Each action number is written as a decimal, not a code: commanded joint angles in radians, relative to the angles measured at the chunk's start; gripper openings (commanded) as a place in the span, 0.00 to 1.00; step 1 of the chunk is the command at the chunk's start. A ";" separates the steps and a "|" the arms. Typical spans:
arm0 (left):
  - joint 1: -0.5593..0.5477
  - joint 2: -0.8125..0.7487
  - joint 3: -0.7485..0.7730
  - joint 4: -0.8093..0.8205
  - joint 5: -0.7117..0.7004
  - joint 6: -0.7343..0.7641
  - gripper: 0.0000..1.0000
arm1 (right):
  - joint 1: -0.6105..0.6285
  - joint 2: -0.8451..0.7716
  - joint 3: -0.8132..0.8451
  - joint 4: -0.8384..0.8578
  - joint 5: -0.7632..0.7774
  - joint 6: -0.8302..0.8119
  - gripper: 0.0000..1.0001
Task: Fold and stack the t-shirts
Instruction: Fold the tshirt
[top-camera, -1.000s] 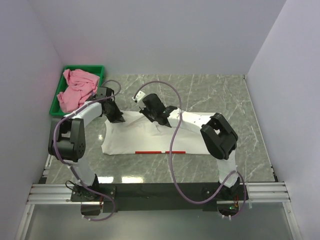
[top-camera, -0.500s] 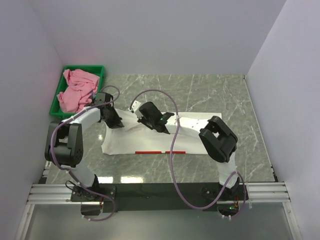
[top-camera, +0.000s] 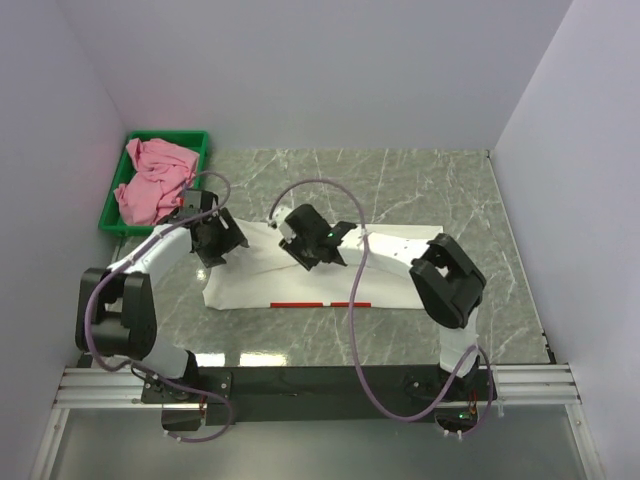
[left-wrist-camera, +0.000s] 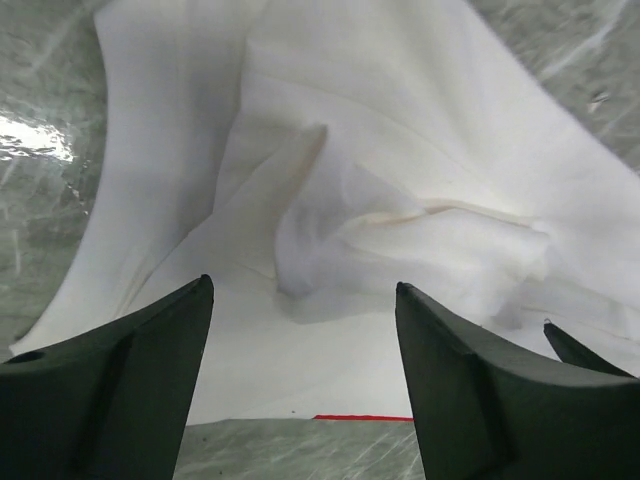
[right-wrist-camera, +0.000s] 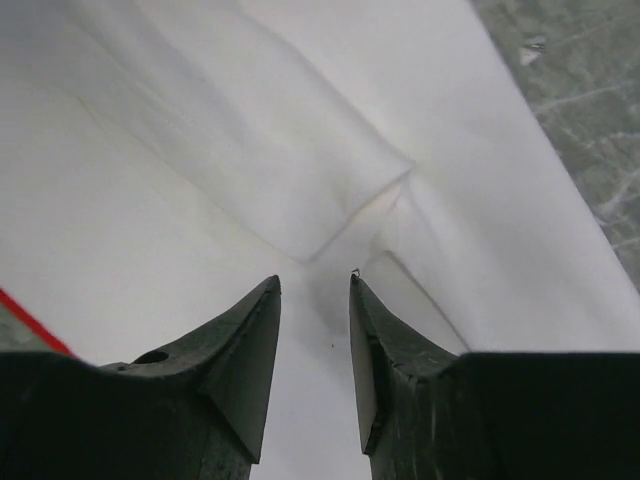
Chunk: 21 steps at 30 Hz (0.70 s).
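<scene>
The white t-shirt (top-camera: 300, 280) lies folded into a wide band across the middle of the table, a thin red edge of its print (top-camera: 320, 304) showing along its near side. My left gripper (top-camera: 222, 243) hovers over the shirt's left end, and in the left wrist view the left gripper (left-wrist-camera: 302, 287) is wide open above a rumpled fold (left-wrist-camera: 340, 220) with nothing in it. My right gripper (top-camera: 318, 250) is over the shirt's upper middle. The right wrist view has the right gripper (right-wrist-camera: 313, 280) open a little above a creased flap (right-wrist-camera: 330, 190), holding nothing. The pink t-shirt (top-camera: 155, 180) lies crumpled in the tray.
A green plastic tray (top-camera: 196, 138) stands at the back left against the side wall. White walls close in the left, back and right. Grey marble table (top-camera: 420, 185) shows around the shirt. Purple cables loop over both arms.
Both grippers were shut on the white shirt's far edge and have opened and let it go. The left gripper has drawn back to the left; the fabric under it is still rumpled.
</scene>
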 joint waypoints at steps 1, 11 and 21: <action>0.004 -0.073 0.003 0.001 -0.057 0.013 0.79 | -0.080 -0.118 0.041 0.011 -0.156 0.226 0.41; -0.035 -0.031 -0.006 0.054 -0.014 -0.018 0.71 | -0.192 -0.039 0.025 0.213 -0.386 0.630 0.35; -0.058 0.000 -0.095 0.210 0.024 -0.019 0.86 | -0.230 0.049 -0.013 0.318 -0.494 0.722 0.34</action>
